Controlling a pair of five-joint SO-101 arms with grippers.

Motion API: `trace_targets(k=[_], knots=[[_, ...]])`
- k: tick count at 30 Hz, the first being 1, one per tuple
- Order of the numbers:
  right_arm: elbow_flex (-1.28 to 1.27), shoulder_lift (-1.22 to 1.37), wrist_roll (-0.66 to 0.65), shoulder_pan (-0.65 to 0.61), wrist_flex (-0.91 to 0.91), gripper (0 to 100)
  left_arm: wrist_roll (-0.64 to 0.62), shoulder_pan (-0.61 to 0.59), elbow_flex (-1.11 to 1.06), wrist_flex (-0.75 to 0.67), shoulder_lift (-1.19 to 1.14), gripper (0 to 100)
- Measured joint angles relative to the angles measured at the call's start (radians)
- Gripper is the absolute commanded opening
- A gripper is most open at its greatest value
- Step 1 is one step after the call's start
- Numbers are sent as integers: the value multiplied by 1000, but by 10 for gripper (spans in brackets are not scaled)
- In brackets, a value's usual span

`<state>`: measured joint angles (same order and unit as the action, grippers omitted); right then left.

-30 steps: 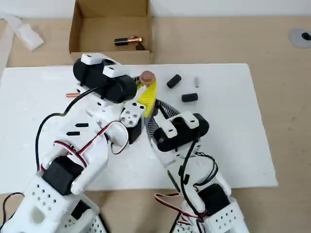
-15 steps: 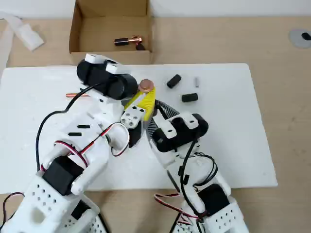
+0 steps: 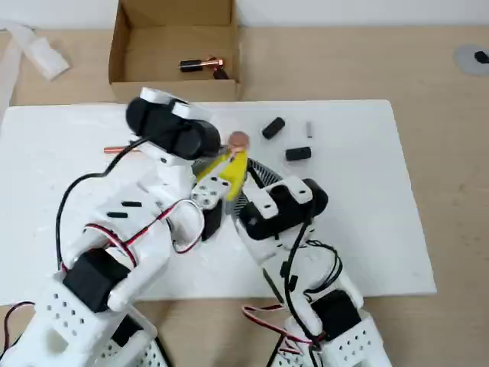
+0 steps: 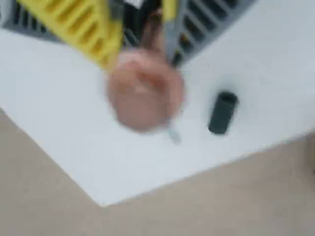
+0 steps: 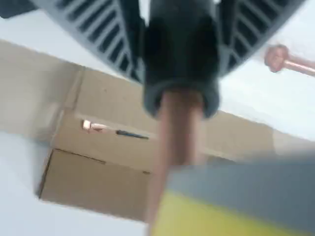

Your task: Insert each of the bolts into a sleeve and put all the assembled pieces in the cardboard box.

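While the left claw (image 4: 141, 49) grips the bolt (image 3: 238, 139), the right wrist view shows the right claw (image 5: 181, 44) clamping its sleeve (image 5: 181, 78).

Both arms are leaned in over the middle, left arm (image 3: 130, 229) coming up from 7 o'clock and right arm (image 3: 298, 252) from 5 o'clock. The yellow-jawed left gripper (image 3: 233, 153) is pinched on a bolt (image 4: 145, 93). The grey-jawed right gripper (image 5: 181, 64) is clamped round a sleeve (image 5: 181, 44), and the two are right up against each other.
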<state>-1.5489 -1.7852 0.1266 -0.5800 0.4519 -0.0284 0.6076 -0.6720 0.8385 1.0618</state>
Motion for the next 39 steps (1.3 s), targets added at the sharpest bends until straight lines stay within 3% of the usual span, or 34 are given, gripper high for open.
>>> trace_targets(k=[11, 19, 24, 26, 32, 39], knots=[[2, 0, -2, -3, 0, 11, -64, -28, 69, 61, 0, 104], [0, 0, -3, -2, 0, 10, -97, -54, 264, 245, -89, 119], [3, 3, -3, -2, 0, 12, -83, -160, 371, 316, -172, 0], [38, 32, -3, -2, 0, 12, -37, -236, 400, 348, -207, 4], [287, 293, -3, -2, 0, 12, 28, -439, 428, 454, -282, 2], [752, 870, -55, 20, 0, 12, 110, -578, 362, 466, -287, 2]])
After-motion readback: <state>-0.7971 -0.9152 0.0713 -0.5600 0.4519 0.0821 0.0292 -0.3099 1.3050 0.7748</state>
